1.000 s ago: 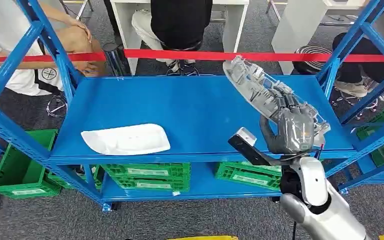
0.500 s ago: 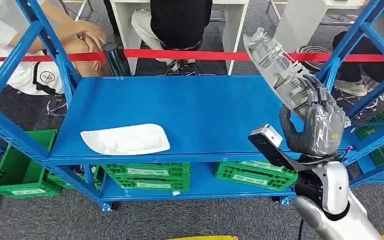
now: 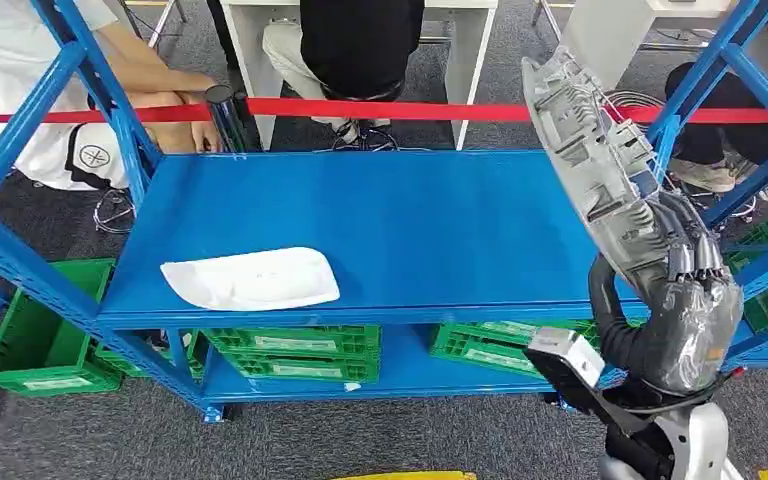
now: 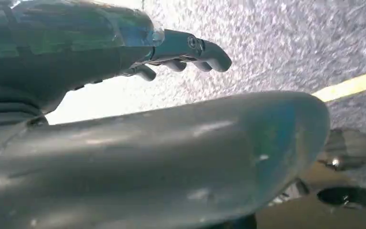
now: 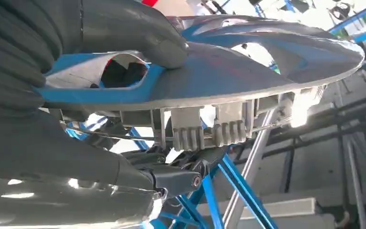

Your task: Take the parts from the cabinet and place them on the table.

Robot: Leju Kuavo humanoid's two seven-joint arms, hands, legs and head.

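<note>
My right hand (image 3: 682, 312) grips the lower end of a long grey plastic part (image 3: 592, 150), lifted clear of the blue shelf (image 3: 410, 220) and tilted up toward the far left. In the right wrist view the same grey part (image 5: 248, 71) lies across my right hand (image 5: 76, 95), with the thumb over its shiny face. A white curved part (image 3: 252, 277) lies flat on the shelf near its front left edge. My left hand (image 4: 124, 62) hangs over grey carpet with its fingers apart, holding nothing.
Blue rack uprights (image 3: 90, 90) frame the shelf on both sides. Green crates (image 3: 290, 350) sit on the lower shelf and floor. A red tape (image 3: 380, 108) runs behind the rack, with seated people (image 3: 360, 40) beyond it. A yellow floor line (image 4: 352, 85) crosses the carpet.
My right hand has raised the grey part off the shelf and drawn it back toward me and to the right. The white part has not moved.
</note>
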